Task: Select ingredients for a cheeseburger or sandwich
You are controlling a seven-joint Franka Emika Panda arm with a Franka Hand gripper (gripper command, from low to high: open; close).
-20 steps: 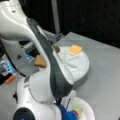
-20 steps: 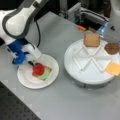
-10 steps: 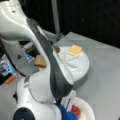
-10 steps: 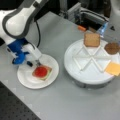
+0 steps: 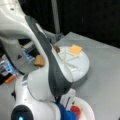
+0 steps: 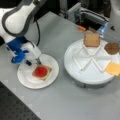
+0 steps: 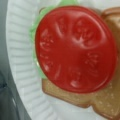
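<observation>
Red tomato disc lay on green lettuce over a bread slice, all on the white plate. Gripper hovered just beside the stack, at its upper left in a front view, holding nothing; jaws were wide open. A second bread slice sat on the divided tray.

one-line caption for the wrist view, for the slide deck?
Wrist view: red tomato disc on green lettuce and a bread slice, on the white plate.
</observation>
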